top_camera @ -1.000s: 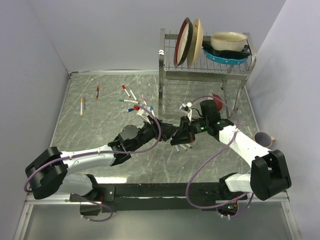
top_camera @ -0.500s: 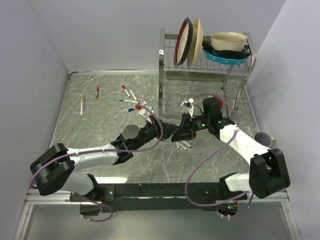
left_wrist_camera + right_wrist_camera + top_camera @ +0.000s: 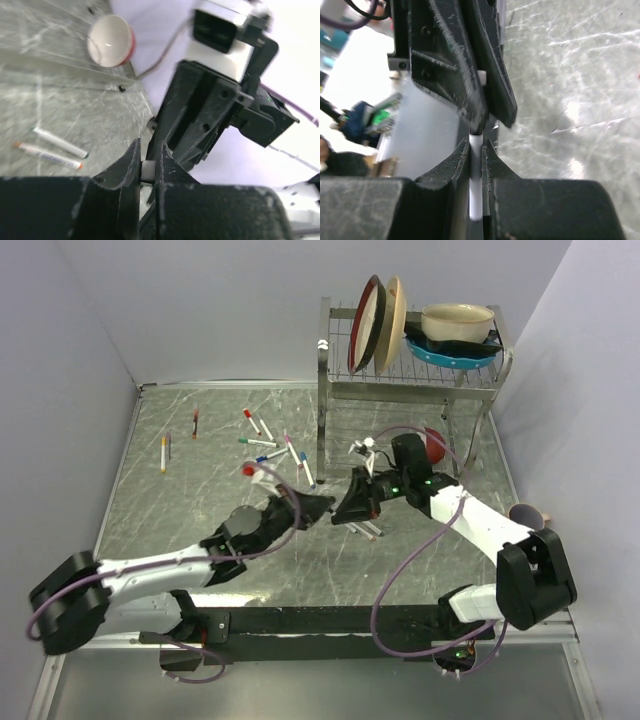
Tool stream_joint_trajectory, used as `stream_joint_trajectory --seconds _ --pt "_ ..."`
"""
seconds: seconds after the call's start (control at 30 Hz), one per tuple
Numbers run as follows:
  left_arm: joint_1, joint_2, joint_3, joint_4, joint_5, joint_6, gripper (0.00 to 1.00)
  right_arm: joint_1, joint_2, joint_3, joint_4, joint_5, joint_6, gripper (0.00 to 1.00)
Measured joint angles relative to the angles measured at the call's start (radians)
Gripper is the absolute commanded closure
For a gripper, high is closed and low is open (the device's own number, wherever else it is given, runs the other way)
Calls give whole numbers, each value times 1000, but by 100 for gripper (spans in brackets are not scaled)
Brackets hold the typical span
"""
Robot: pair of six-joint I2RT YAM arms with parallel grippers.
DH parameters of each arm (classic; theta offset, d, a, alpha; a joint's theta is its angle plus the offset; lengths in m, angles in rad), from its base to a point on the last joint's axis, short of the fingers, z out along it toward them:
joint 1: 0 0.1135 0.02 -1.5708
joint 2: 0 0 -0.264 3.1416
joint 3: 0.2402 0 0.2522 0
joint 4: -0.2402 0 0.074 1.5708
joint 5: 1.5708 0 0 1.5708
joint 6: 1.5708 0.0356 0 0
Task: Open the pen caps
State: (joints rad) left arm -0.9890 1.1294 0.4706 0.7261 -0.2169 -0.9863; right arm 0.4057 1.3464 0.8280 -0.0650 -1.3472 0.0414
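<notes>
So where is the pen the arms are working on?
Mid-table in the top view, in front of the dish rack: the white pen is pinched between the left gripper and right gripper.

Glossy marbled table (image 3: 200,500), wire-metal rack (image 3: 400,370)

The top camera is looking down from above and behind onto the whole grey marbled table (image 3: 200,490). The wrist cameras are looking very closely along the left gripper (image 3: 148,148) and the right gripper (image 3: 476,145), facing each other and sharing the thin white plastic pen (image 3: 475,185).
</notes>
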Motion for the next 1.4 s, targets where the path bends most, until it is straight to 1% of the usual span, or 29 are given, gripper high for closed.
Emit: stream_joint_trajectory --seconds 0.07,0.1,0.2,0.27,0.33,0.43,0.53,0.6,0.77,0.87,0.93,1.17,1.2,1.27,1.37,1.4 --pt "14 -77 -48 -39 -35 -61 99 30 29 47 -39 35 -61 100" --pt "34 -127 -75 -64 -98 -80 99 45 47 79 -89 63 -100 100" --pt "138 -275 -132 -166 -269 -132 99 43 93 104 -221 160 -193 100" --pt "161 -339 -152 -245 -341 -171 99 54 132 111 -294 240 -239 100" --pt "163 -382 -172 -315 -385 -211 99 71 165 119 -356 312 -275 100" --pt "172 -425 -210 -451 -426 -290 99 90 198 147 -438 465 -330 100" --pt "183 -439 -262 -589 -434 -390 99 93 195 154 -467 631 -370 100" --pt "186 -436 -300 -641 -426 -441 99 93 194 154 -476 719 -386 100" --pt "209 -354 -371 -702 -386 -527 98 93 216 155 -484 903 -406 99" --pt "232 -293 -370 -691 -363 -528 95 93 264 160 -490 964 -407 97" --pt "250 -249 -365 -671 -352 -526 89 93 288 160 -494 992 -407 96" --pt "337 -83 -299 -569 -280 -489 85 93 294 162 -498 1034 -407 91" --pt "348 -57 -285 -558 -270 -482 82 93 294 164 -499 1037 -407 91" --pt "368 5 -248 -542 -246 -467 81 93 296 169 -500 1040 -407 89" --pt "385 80 -198 -528 -211 -447 75 93 297 171 -500 1040 -407 86" --pt "388 97 -186 -525 -199 -442 70 93 298 171 -502 1040 -407 85"
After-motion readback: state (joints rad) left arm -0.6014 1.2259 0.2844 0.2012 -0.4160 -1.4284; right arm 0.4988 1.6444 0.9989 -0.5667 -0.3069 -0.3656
